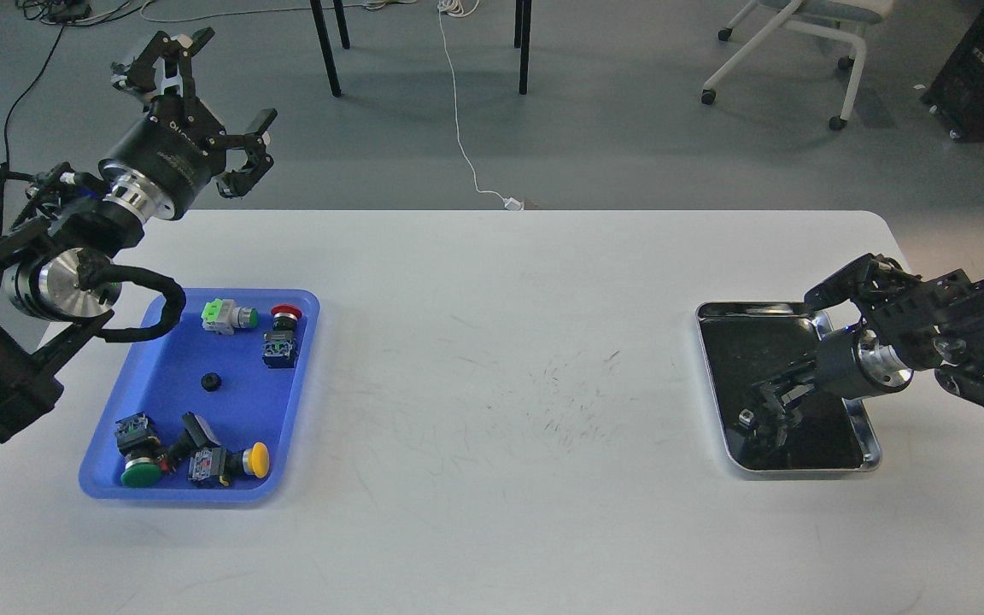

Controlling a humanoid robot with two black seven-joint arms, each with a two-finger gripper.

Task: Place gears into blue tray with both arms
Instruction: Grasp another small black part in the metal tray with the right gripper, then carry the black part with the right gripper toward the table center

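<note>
The blue tray [159,359] lies at the table's left. One small black gear [213,382] rests near its middle, among several coloured push-button switches. My left gripper [208,101] is raised beyond the table's far left corner, behind the tray, open and holding nothing. My right gripper [758,417] reaches down into the steel tray [757,307] on the right. Its dark fingers merge with the tray's dark bottom, so I cannot make out their state or whether a gear lies there.
In the blue tray lie a green-capped switch [230,316], a red-capped one [284,335], and green [137,461] and yellow [231,461] ones at the near end. Chair and table legs stand on the floor beyond the table.
</note>
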